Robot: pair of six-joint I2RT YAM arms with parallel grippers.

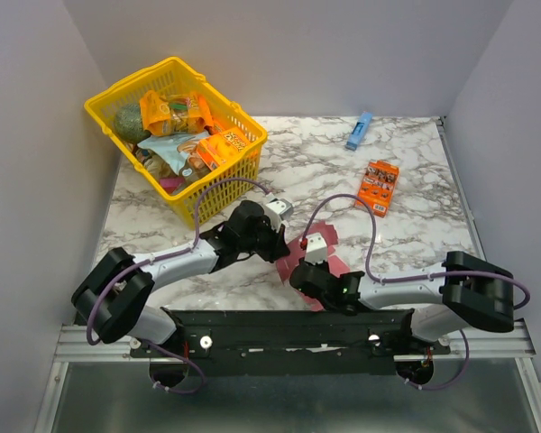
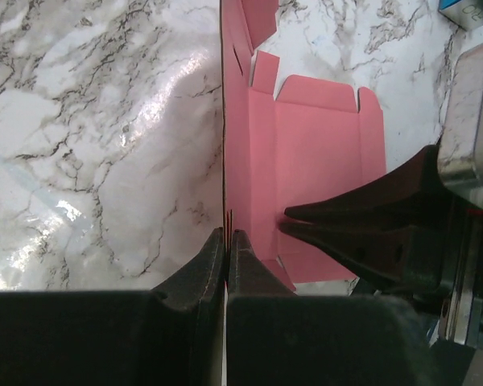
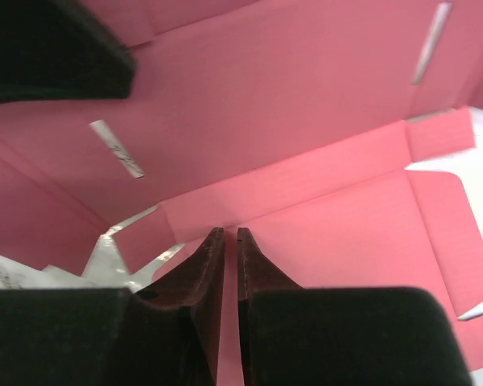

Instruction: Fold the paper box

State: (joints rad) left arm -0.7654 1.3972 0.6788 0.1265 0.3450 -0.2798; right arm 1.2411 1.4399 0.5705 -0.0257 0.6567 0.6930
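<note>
The left claw (image 2: 227, 235) is closed on the thin edge of the plain pink thin-card paper box (image 2: 322, 161), pinching a panel that stands upright and shows edge-on as a narrow line in the left wrist view. The right claw (image 3: 231, 232) is drawn in to a narrow slit with pink card showing in it, and its tips are empty over the sheet near a fold line beside the flat middle panel. The box is an unprinted cut-out sheet, partly raised. Its wide rectangular panel lies flat on the bench with creased strips along its sides. Tabs with rounded corners jut from its ends, and smaller flaps angle off beyond them. In the right wrist view a large panel rises behind the claw, pierced by two short slits, through one of which the marble shows. The sheet sits close to the near edge of the bench, about midway along it, between the two wrists. The white marble-patterned bench (image 1: 415, 225) is veined in grey and glossy enough to catch bright glare. A yellow plastic mesh basket (image 1: 243, 153) full of snack packets stands at the far left corner. A slim blue box (image 1: 359, 132) lies by the far edge towards the right, and an orange printed snack box (image 1: 378, 186) lies nearer, well apart from the pink sheet. Plain pale grey walls (image 1: 343, 45) close in the bench on three sides.
</note>
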